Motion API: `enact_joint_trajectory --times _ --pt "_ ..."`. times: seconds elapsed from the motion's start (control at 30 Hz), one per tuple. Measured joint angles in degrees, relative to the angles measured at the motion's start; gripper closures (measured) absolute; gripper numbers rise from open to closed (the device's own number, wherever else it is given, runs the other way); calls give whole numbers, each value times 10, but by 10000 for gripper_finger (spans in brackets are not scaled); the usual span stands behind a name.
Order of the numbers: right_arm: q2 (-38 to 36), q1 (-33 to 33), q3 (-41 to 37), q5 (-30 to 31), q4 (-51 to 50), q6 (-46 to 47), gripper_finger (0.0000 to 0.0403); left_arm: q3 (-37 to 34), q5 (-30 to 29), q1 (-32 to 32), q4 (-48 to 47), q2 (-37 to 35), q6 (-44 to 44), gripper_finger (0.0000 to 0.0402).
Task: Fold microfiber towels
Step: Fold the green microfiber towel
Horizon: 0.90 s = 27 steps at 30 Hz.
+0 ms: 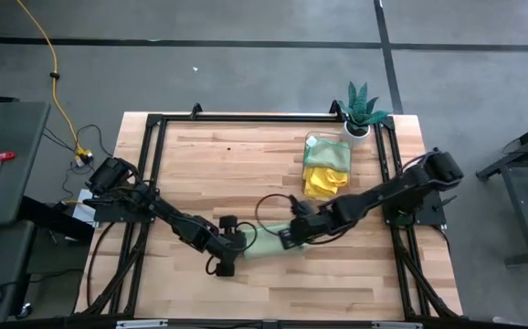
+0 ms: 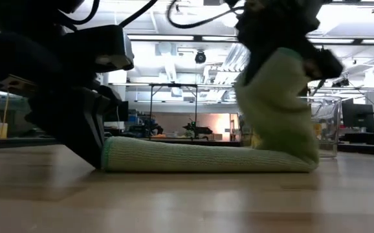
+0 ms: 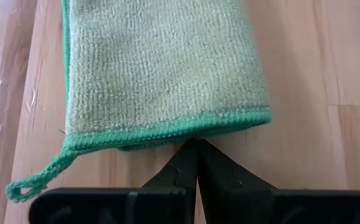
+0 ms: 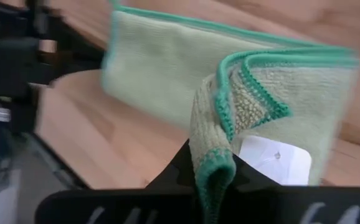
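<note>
While pinched, sage green towel (image 2: 239,152) lies folded, 1 end raised.

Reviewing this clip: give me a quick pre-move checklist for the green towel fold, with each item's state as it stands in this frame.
1. Right claw shut on the green towel: ok; a bunched edge sits between its fingers.
2. That end lifted off the table: ok; the low view shows it raised while the rest lies flat.
3. Left claw shut at the opposite hem: ok. Whether it pinches the hem or only presses beside it: cannot tell.
4. Towel edges lined up for the fold: cannot tell.
5. Container of yellow towels away from both arms: ok.
6. Potted plant out of the way at the far corner: ok.
</note>
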Motion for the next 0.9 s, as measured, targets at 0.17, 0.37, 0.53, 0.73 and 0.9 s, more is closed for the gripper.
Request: enact_joint_trajectory --times 0.17,0.37,0.53,0.73,0.9 --pt "47 -2 6 1 89 6 403 -1 -2 0 8 1 -1 401" --pt "77 -11 6 22 158 25 403 -1 -5 1 19 1 -1 401" --pt "87 -16 6 14 199 27 403 -1 -5 2 24 1 -2 401" --pt "99 -18 6 10 221 32 395 -1 -7 1 27 1 -2 401" --pt "104 -18 6 16 253 30 373 -1 -7 1 26 1 -2 401"
